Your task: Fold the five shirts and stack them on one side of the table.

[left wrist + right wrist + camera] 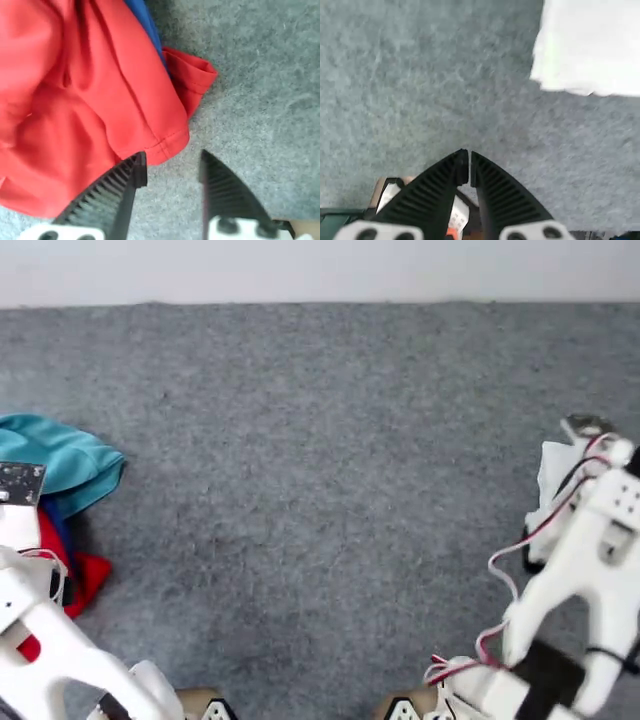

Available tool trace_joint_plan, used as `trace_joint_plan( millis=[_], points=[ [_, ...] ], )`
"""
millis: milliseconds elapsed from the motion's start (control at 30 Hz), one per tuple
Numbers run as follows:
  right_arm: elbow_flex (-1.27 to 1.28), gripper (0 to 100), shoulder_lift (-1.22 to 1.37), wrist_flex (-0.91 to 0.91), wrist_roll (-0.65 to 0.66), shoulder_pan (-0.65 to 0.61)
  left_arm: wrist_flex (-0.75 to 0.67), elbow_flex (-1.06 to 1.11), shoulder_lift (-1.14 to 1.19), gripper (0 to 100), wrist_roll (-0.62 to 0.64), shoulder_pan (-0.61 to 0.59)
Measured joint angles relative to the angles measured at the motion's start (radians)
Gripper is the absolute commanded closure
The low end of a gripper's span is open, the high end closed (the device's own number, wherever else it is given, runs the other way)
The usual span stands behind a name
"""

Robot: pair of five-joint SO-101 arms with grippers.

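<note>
Over on the left side of the grey tabletop [320,490] there's a loose heap of shirts: a teal shirt [60,455] on the far side, a sliver of blue shirt [62,525] under it, and a red shirt [88,575] on the near side, all rumpled and overlapping. The left arm [40,630] stands right over that heap. In its wrist view, the left end effector [170,170] has its jaws parted to a medium gap with nothing between them. It hangs above bare grey surface just off the hem of the red shirt [75,100], with one finger [131,175] lined up with that hem, and the blue shirt [145,20] peeks out beyond the red folds. Across on the right edge, a white shirt [552,475] lies partly behind the right arm [590,550]. The right end effector [465,157] has its jaws pressed together, gripping nothing, over open tabletop with the white shirt [590,45] near but apart from it.
</note>
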Motion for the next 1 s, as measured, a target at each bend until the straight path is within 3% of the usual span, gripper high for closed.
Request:
trace_joint_plan(
  millis=[400, 567, 600, 800, 1000],
  points=[
    [0.253, 99.0, -0.29, 0.0, 0.0, 0.0, -0.239, 0.002, 0.331, 78, 0.029, -0.002],
    [0.275, 99.0, -0.356, 0.0, 0.0, 0.0, -0.339, 0.011, 0.367, 99, 0.118, -0.002],
    [0.279, 99.0, -0.37, 0.0, 0.0, 0.0, -0.345, 0.011, 0.367, 99, 0.121, 0.0],
    [0.282, 99.0, -0.476, 0.0, 0.0, 0.0, -0.282, -0.003, 0.342, 99, 0.129, 0.066],
    [0.282, 99.0, -0.58, 0.0, 0.0, 0.0, -0.127, -0.094, 0.103, 99, 0.204, 0.19]
  ],
)
